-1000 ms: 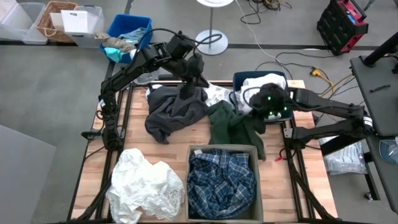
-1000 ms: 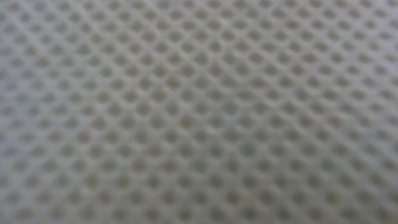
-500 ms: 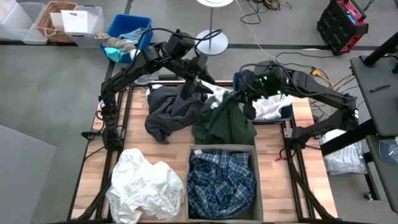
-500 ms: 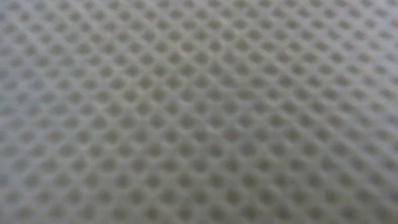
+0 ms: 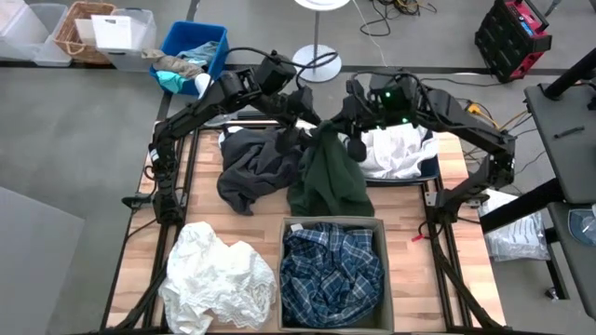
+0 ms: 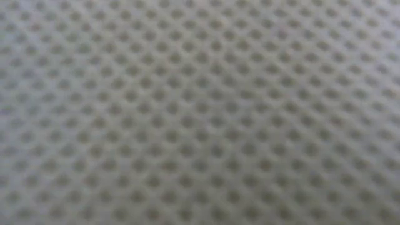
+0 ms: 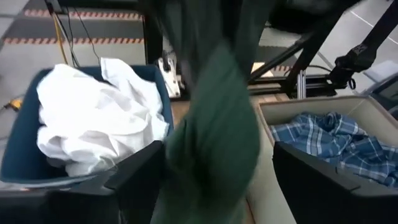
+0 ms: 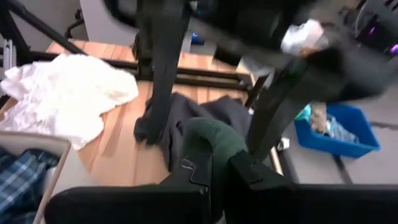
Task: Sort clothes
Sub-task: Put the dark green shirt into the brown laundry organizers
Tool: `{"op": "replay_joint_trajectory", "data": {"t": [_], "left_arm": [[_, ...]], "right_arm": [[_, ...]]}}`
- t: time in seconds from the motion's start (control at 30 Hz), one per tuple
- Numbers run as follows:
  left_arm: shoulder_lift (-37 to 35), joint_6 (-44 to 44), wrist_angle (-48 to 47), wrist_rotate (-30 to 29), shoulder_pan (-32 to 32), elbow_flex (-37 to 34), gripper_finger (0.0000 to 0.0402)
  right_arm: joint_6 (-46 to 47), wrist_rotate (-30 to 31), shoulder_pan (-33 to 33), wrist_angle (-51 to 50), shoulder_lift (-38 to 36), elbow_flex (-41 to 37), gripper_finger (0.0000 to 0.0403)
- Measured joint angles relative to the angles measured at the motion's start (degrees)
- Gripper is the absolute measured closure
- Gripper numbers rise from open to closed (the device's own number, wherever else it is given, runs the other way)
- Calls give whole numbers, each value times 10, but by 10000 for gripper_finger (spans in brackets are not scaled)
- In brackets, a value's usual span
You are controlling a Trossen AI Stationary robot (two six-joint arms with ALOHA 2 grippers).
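Right gripper [image 5: 346,136]: raised over the far middle of the desk, fingers [image 8: 193,177] clenched on the dark green fabric garment [image 5: 328,177].
Dark green fabric garment: hanging from the right gripper, lower folds resting on the desk just beyond the tan box.
Left gripper [image 5: 300,119]: at the far middle of the desk, just left of the green garment, fingers [image 7: 140,171] spread apart but closing, the garment between them.
Charcoal grey fabric garment [image 5: 253,167]: crumpled on the wooden desk [image 5: 200,200], far left of centre, touching the green garment's left edge.
White crumpled fabric garment [image 5: 219,279]: heaped at the near left corner of the desk.
Blue-and-white plaid shirt [image 5: 332,272]: lying inside the tan square box [image 5: 382,270] at the near middle.
White garments in the dark blue bin [image 5: 396,154]: piled in the bin [image 7: 12,158] at the far right of the desk.
Blue plastic tub [image 5: 177,42]: on the floor beyond the far left corner, holding pale teal and tan rags [image 5: 182,65].
Low view: filled with a pale dotted mesh fabric [image 6: 200,112], nothing else visible.
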Motion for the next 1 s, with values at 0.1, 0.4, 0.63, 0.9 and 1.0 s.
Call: {"op": "replay_joint_trajectory", "data": {"t": [0.1,0.4,0.63,0.9,1.0], "left_arm": [[1,-2,-3,-3,0,-22,128],[1,-1,73,-5,-8,-59,201],[0,9,78,-6,-8,-39,385],[-2,8,17,-15,-11,39,398],[-34,-3,27,-16,-13,26,399]], "right_arm": [[-1,-1,0,1,10,33,394],[10,-1,0,3,22,71,394],[52,-1,0,3,21,77,383],[139,-1,-2,-47,8,107,294],[166,8,-2,-85,-5,121,259]]}}
